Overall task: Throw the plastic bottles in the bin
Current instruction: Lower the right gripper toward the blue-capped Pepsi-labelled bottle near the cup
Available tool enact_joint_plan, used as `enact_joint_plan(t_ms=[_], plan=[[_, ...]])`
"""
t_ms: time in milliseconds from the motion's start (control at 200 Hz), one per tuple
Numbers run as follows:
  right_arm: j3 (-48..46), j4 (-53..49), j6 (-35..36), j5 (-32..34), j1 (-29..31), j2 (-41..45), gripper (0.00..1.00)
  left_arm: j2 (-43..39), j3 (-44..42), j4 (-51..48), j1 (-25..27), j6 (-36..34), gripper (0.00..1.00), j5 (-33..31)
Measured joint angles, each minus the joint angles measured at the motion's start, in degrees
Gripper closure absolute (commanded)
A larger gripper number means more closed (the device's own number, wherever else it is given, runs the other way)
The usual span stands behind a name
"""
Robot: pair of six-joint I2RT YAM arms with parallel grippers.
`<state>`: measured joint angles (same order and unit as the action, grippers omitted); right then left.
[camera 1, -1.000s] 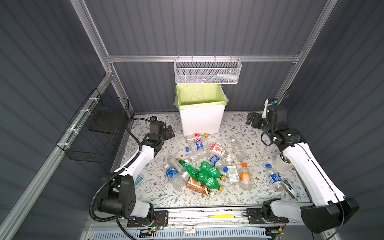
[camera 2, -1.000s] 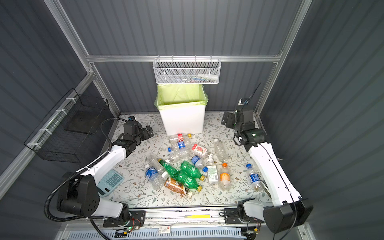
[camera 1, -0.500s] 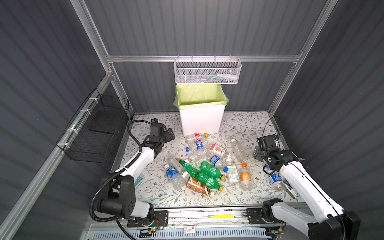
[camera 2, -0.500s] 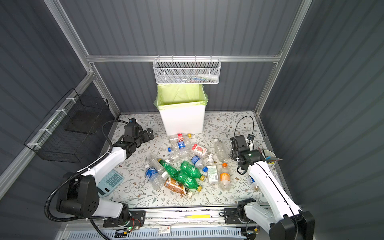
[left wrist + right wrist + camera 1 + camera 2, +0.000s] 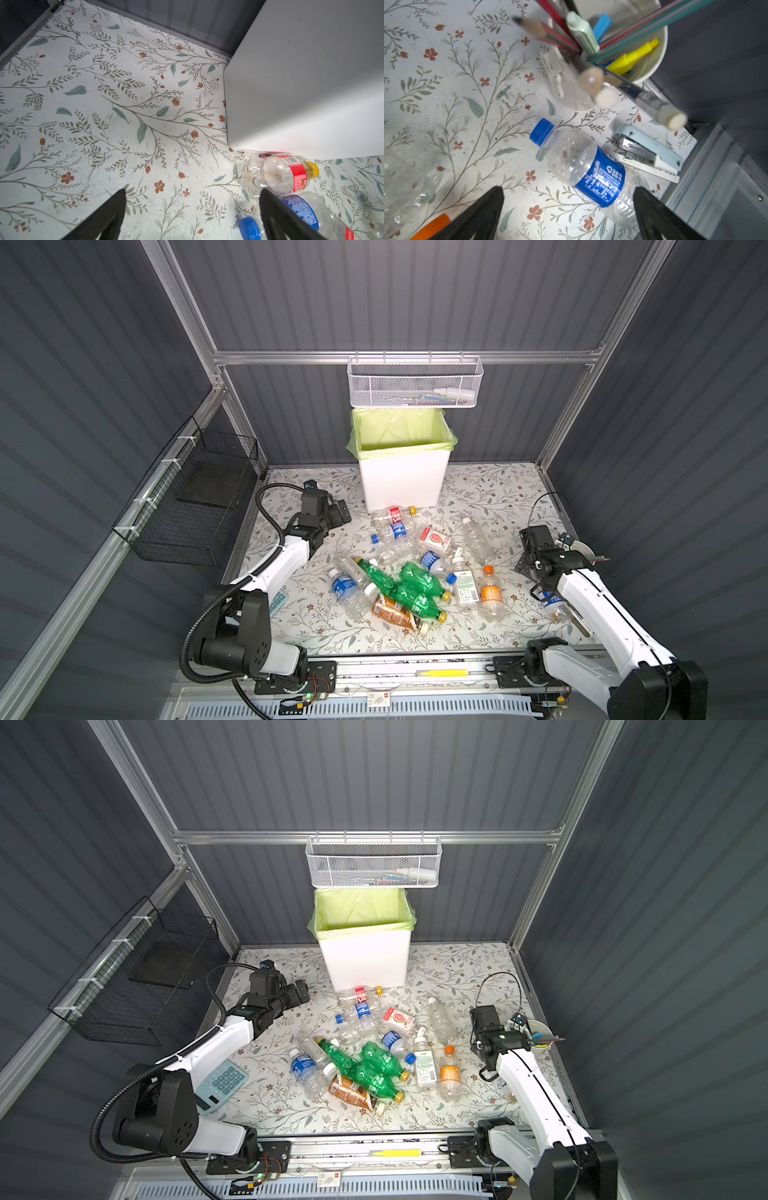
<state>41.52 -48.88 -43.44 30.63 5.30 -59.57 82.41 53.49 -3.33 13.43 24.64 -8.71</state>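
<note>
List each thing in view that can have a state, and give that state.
Left claw: open, empty.
Right claw: open, empty.
Bottles: lying loose on the table.
Bin: upright, bag-lined.
Stapler: closed.
Cup: upright, holding pens.
</note>
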Motion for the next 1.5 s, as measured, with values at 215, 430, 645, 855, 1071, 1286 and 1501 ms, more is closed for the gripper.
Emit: enact_joint_plan(t_ms=[215, 430, 645, 855, 1071, 1286, 1501], plan=[[-2.5, 2.4, 1.5, -4.7, -4.0, -0.3, 0.01, 0.4, 0.0, 0.4, 0.0, 0.0, 0.00, 0.7], [-3.4, 6.7, 3.0, -9.3, -6.2, -1.3, 0.01, 0.7, 0.0, 0.4, 0.0, 0.0, 0.00, 1.3], [-3.5, 12.4, 4.8, -14.5, -6.6, -2.6, 0.01, 0.9, 0.0, 0.4, 0.0, 0.0, 0.00, 1.5], [-3.2, 15.5, 5.8, -17.9, -6.5, -4.2, 0.01, 1.0, 0.0, 0.4, 0.0, 0.0, 0.00, 1.5], [-4.5, 14.4, 5.0, -18.9, -6.6, -1.4, 0.01, 1.0, -0.2, 0.6, 0.0, 0.0, 0.00, 1.7], [-4.3, 12.7, 4.9, -18.4, -6.5, -0.7, 0.01, 1.1, -0.3, 0.6, 0.0, 0.1, 0.00, 2.2], [-3.9, 10.8, 4.9, -17.0, -6.5, -0.5, 0.01, 1.1, -1.0, 0.8, 0.0, 0.1, 0.00, 2.2]])
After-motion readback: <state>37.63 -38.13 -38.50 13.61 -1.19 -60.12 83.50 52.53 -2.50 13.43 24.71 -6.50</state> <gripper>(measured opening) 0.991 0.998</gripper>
